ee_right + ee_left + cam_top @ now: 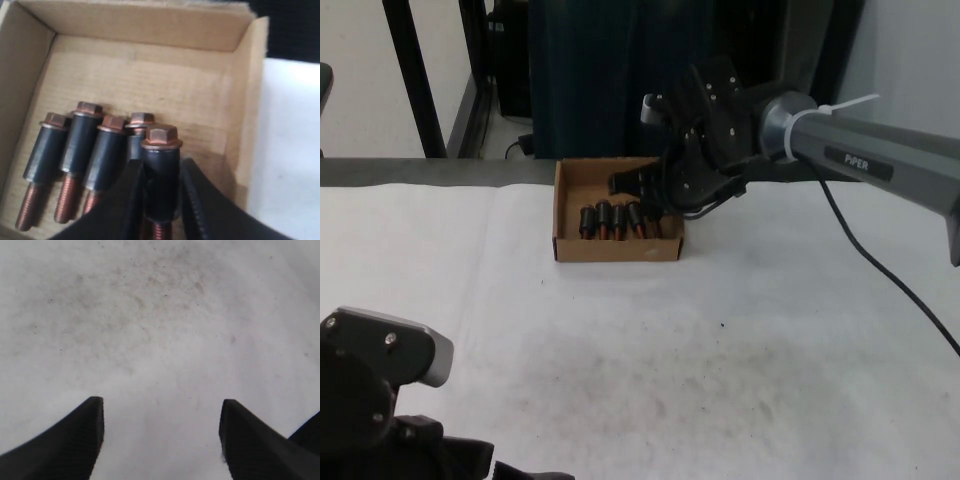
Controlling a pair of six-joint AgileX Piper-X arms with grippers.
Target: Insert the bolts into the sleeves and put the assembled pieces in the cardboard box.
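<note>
The cardboard box (558, 215) stands at the back middle of the bench, with several assembled pieces (610, 220) lying side by side in it. Each piece (80, 145) is a copper bolt in a black sleeve. Over the box's right part, my right gripper (161, 167) is shut on one more assembled piece (160, 136), head pointing away from the wrist, just beside the lying ones. In the high view this gripper (645, 195) hangs above the box's far right corner. My left gripper (160, 407) stands open over bare white cloth, nothing between its fingers.
A white cloth (720, 330) covers the bench, with faint grey stains in the middle. The left arm's wrist and gripper show at the near left corner. A black cable (880, 260) trails from the right arm across the cloth's right side.
</note>
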